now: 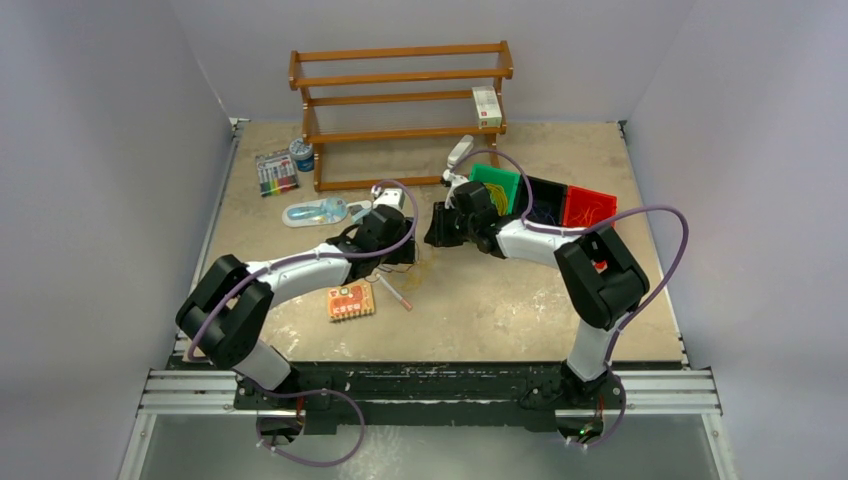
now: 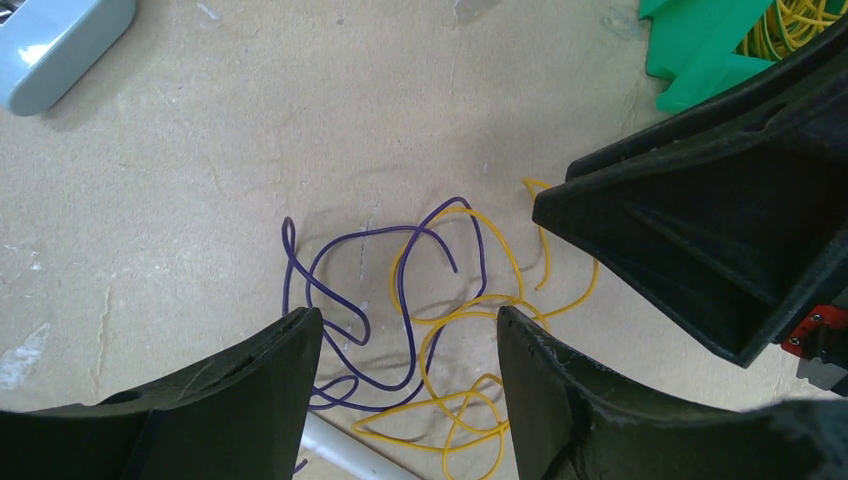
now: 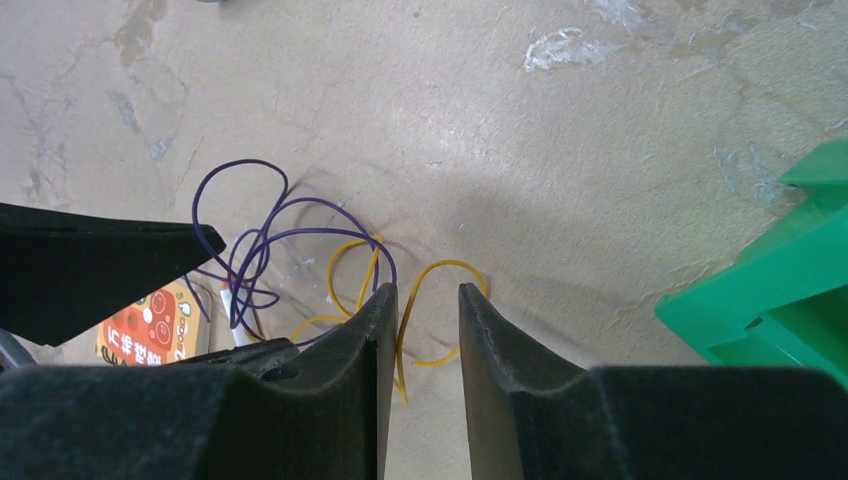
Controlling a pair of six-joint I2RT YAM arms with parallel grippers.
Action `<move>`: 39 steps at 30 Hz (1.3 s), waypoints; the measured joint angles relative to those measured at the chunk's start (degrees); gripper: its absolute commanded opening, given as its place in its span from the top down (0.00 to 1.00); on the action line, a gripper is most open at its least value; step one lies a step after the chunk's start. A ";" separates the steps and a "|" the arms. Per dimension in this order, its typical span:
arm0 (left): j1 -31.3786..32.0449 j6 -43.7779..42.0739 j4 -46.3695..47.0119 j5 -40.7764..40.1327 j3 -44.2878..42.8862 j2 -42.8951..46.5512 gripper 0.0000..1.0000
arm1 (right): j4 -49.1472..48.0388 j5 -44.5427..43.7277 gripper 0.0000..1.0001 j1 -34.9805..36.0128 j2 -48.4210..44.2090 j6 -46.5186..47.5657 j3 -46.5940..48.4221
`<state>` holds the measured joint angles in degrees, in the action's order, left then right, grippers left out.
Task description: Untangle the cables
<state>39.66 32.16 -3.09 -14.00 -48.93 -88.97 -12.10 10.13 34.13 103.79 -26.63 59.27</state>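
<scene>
Scuffed beige counter [image 1: 500,300] holds thin purple and yellow wire cables [image 2: 415,318], 2 colours all interlaced; left jaws gape, right jaws nearly closed, perhaps around a yellow strand [image 3: 440,263].

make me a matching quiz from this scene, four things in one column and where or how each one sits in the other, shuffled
Things:
1 purple cable
2 green bin
3 white box
4 orange packet

Places and states:
A on a shelf of the wooden rack
B on the table, closest of the four to its near edge
C loose on the table, crossing the yellow cable
D holds coiled wire

Pairs: 1-C, 2-D, 3-A, 4-B
</scene>
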 measured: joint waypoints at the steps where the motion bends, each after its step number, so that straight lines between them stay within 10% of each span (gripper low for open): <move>1: 0.02 0.00 0.00 -0.09 0.00 -0.02 0.37 | 0.15 0.07 0.66 0.00 0.00 0.09 0.02; 25: 0.02 0.22 0.46 -6.12 0.00 -2.97 0.99 | 4.44 2.58 1.00 0.22 -0.92 3.85 1.31; 39: 0.02 1.20 0.37 -9.22 0.26 -3.50 1.00 | 9.35 -2.58 1.00 0.33 -18.97 12.13 10.05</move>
<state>39.68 33.36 -2.72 -23.22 -48.66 -92.47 -2.74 7.55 34.46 84.82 -14.50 69.32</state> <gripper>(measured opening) 0.019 0.008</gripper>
